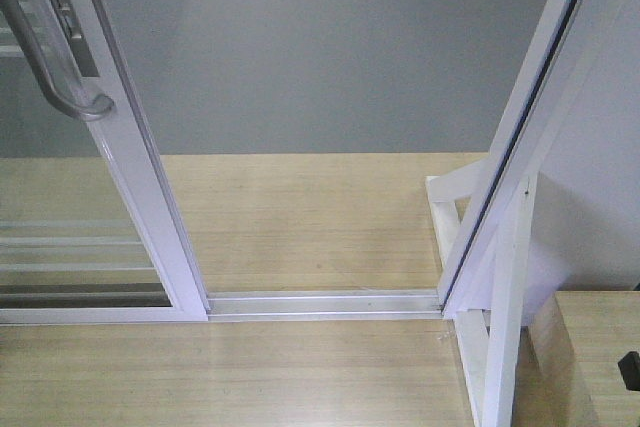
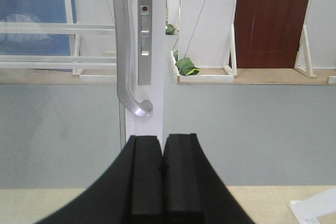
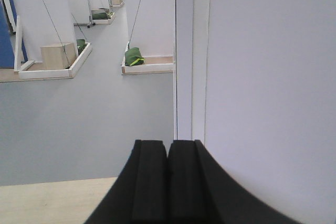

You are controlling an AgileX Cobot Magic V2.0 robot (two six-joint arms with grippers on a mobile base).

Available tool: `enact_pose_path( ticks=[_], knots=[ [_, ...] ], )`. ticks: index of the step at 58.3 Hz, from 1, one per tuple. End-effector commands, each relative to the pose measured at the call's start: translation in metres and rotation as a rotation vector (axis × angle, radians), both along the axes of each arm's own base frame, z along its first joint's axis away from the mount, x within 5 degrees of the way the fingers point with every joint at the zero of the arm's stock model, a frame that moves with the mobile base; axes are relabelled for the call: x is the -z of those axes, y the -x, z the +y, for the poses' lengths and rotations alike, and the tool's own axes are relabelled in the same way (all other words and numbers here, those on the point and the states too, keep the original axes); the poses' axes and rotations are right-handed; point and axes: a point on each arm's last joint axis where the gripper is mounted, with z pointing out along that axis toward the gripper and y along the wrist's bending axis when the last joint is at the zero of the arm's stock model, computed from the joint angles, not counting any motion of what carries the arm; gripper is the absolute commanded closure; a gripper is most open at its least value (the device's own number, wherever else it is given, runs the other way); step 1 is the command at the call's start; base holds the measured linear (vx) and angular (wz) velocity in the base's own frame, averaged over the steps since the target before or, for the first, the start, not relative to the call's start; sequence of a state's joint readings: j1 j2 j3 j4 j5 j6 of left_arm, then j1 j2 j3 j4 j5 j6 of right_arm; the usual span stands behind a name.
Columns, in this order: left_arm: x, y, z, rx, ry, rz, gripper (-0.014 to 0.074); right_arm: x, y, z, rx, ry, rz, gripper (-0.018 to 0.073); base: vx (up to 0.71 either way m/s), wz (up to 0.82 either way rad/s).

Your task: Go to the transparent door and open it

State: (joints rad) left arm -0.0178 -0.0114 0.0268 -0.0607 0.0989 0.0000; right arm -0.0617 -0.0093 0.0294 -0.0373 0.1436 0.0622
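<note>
So in the front view the transparent door (image 1: 100, 197) fills the left side of the frame, white stile running diagonally from the top left down to the floor track (image 1: 325, 304) at lower centre, with its curved silver handle (image 1: 45, 57) up in the top left corner and thin white bars visible through the glass lower down. There's a wide gap between that stile and the white jamb (image 1: 530, 117) slanting down the right side, and through the gap you see wood flooring and then grey floor further back. A white wooden brace (image 1: 500, 317) stands at the foot of the jamb in the lower right. In the left wrist view the left gripper (image 2: 163, 169) is at the bottom centre, black pads pressed together with nothing between them, sitting just below the hooked lower end of the handle (image 2: 126, 51), which runs down the upper middle of the frame next to a grey lock plate (image 2: 145, 30). Can't tell if the fingers actually touch the stile. A dark red door (image 2: 273, 19) shows in the upper right background. The right wrist view has the right gripper (image 3: 168, 174) at the bottom centre, also clamped together on nothing, facing the white jamb edge (image 3: 184, 51) and a plain white panel (image 3: 268, 87) filling the right half.
</note>
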Motion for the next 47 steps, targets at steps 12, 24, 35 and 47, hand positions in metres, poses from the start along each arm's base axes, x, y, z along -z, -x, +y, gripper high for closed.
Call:
enact_pose_path(
  ticks=[12, 24, 35, 47],
  knots=[
    [0.0024, -0.0003, 0.0003, -0.002, 0.012, -0.064, 0.0603, -0.0024, 0.0002, -0.0001, 0.003, 0.006, -0.073, 0.0567, 0.00, 0.00],
    [0.0024, -0.0003, 0.0003, -0.002, 0.012, -0.064, 0.0603, -0.0030, 0.0002, -0.0001, 0.003, 0.007, -0.079, 0.0567, 0.00, 0.00],
    [0.0024, -0.0003, 0.0003, -0.002, 0.012, -0.064, 0.0603, -0.0030, 0.0002, -0.0001, 0.003, 0.007, -0.079, 0.0567, 0.00, 0.00],
    [0.0024, -0.0003, 0.0003, -0.002, 0.012, -0.064, 0.0603, -0.0030, 0.0002, -0.0001, 0.003, 0.007, -0.079, 0.0567, 0.00, 0.00]
  ],
)
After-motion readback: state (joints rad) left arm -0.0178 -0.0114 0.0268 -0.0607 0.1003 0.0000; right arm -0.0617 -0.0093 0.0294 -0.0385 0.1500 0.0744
